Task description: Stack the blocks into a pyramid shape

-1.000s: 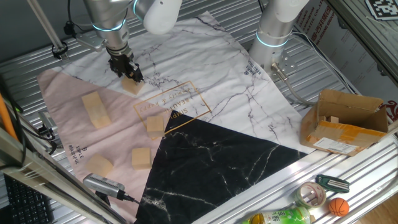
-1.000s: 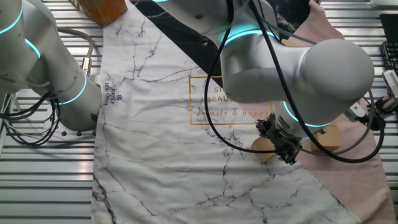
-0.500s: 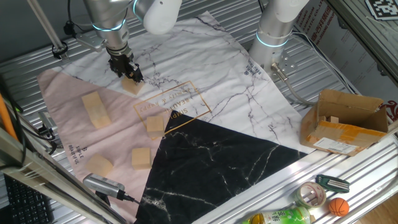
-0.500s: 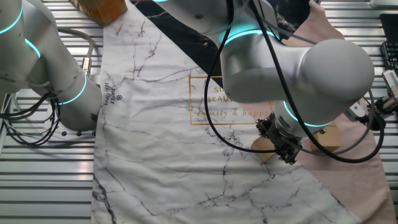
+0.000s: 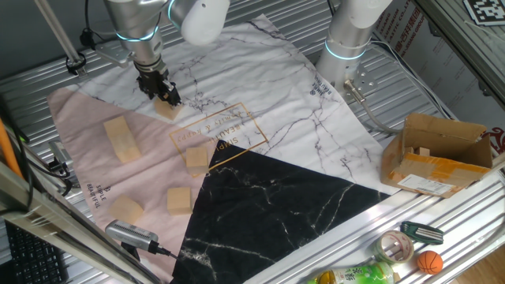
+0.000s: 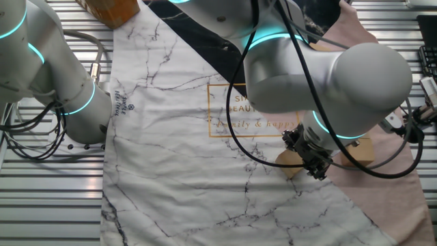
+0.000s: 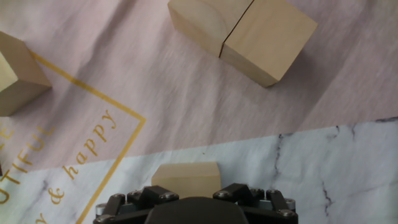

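On marbled cloth [image 5: 260, 71], pincer [image 5: 160, 93] meets pale wooden cube [image 5: 167, 108].

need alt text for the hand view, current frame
Looking down past the black two-finger gripper, a light tan wooden cube sits right at its fingers on white marbled cloth. Beyond, on pink cloth, two more tan cubes touch side by side, and another cube lies at the left edge by a gold-printed frame.

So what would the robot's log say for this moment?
phase: grasping | gripper: down at block, grip unclear | pair of blocks: side by side | pyramid: not started
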